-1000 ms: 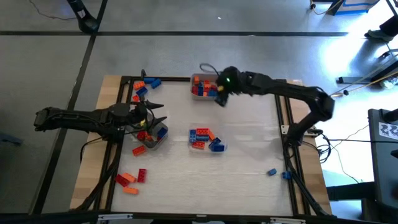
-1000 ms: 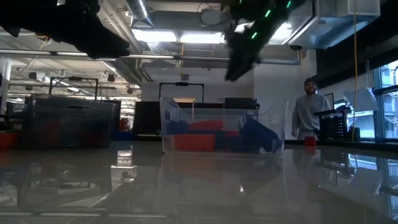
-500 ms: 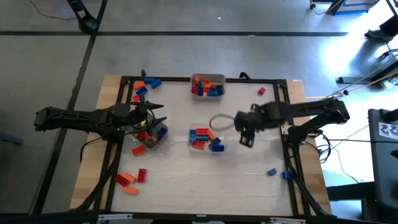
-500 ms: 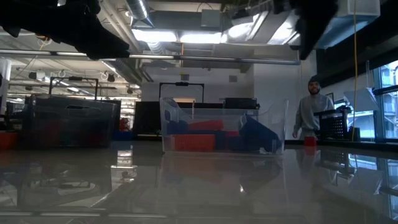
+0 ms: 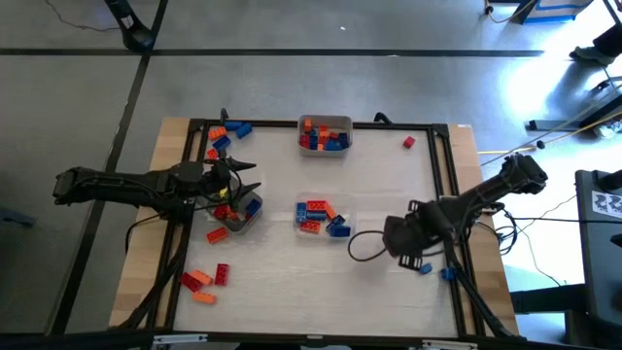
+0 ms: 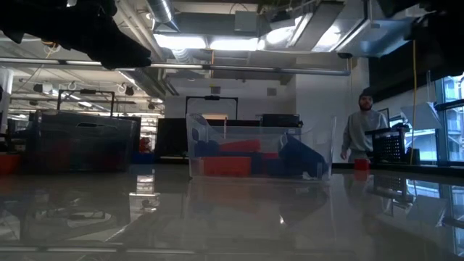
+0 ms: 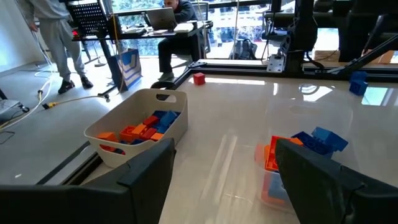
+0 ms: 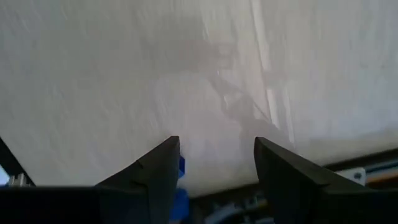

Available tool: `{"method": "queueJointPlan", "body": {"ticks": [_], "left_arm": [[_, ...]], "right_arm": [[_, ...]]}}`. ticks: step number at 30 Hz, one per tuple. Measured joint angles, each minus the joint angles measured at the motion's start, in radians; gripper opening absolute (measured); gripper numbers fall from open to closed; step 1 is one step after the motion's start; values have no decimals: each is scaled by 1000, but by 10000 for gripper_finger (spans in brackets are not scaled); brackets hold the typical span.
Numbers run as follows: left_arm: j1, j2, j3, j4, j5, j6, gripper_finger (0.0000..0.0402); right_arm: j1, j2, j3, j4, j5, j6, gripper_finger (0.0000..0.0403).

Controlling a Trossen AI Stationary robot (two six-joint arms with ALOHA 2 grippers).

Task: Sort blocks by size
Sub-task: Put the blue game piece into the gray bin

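Note:
The blocks are sorted into three trays: a white one (image 5: 324, 134) at the far edge, a clear one (image 5: 323, 216) mid-table, and a clear one (image 5: 238, 210) on the left. Loose blocks lie at the far left (image 5: 224, 136) and the near left (image 5: 204, 277). Two blue blocks (image 5: 425, 268) (image 5: 445, 274) rest flat near the right rail. My right gripper (image 5: 412, 257) hangs open over the table just left of them, pointing down, with nothing between its fingers (image 8: 158, 171). My left gripper (image 5: 251, 177) waits open above the left tray.
A lone red block (image 5: 408, 143) lies at the far right. A dark rail frame (image 5: 442, 194) borders the white table. A cable loop (image 5: 362, 248) trails from the right arm. A person (image 6: 360, 130) stands in the room beyond the table.
My right gripper has swung from above the far white tray toward the table's near right, passing the middle tray. It has tipped to point straight down above the table beside the blue blocks.

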State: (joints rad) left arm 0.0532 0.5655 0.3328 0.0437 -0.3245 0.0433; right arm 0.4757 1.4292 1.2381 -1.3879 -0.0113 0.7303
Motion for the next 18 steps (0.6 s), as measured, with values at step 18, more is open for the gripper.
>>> {"method": "queueJointPlan", "body": {"ticks": [18], "left_arm": [[0, 0, 0, -1, 0, 17, 265]], "right_arm": [[264, 2, -214, 103, -35, 77, 204]]}}
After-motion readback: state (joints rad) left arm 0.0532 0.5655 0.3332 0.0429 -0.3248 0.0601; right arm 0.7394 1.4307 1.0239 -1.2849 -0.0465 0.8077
